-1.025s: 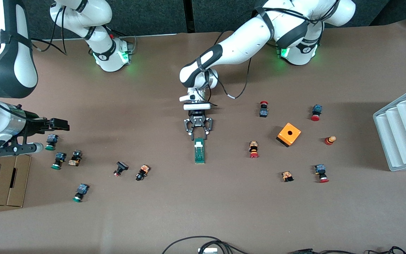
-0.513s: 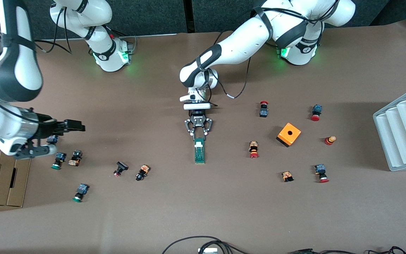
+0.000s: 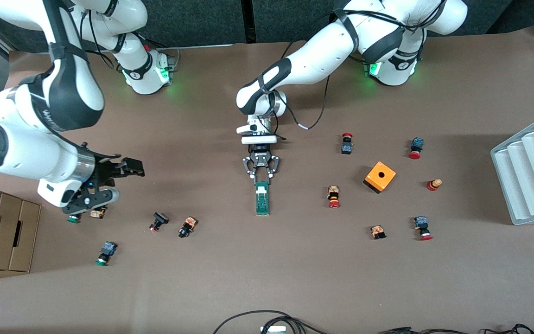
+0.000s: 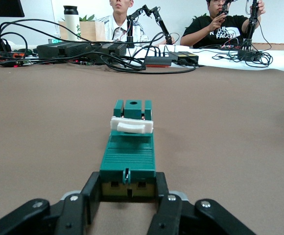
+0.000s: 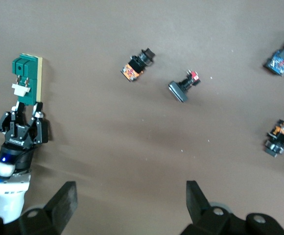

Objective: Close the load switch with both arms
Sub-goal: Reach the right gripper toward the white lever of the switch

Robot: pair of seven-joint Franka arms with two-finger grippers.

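Note:
The load switch (image 3: 262, 199) is a narrow dark-green block lying mid-table, with a white lever (image 4: 131, 126) across its top. My left gripper (image 3: 261, 182) is down at the table, shut on the switch's end toward the robots' bases. In the left wrist view the switch (image 4: 130, 152) sits squeezed between both fingers of that gripper (image 4: 127, 188). My right gripper (image 3: 130, 169) hangs open and empty over the table toward the right arm's end. The right wrist view shows its wide-spread fingers (image 5: 66, 198) above bare table, with the switch (image 5: 27, 73) farther off.
Small push buttons (image 3: 187, 226) lie scattered at both ends of the table. An orange cube with a hole (image 3: 380, 176) and a grey ribbed rack (image 3: 531, 167) sit toward the left arm's end. Cardboard boxes (image 3: 3, 234) stand at the right arm's end.
My left gripper's fingers have closed in on the switch's end. The right arm has swung toward the middle of the table, its gripper still open.

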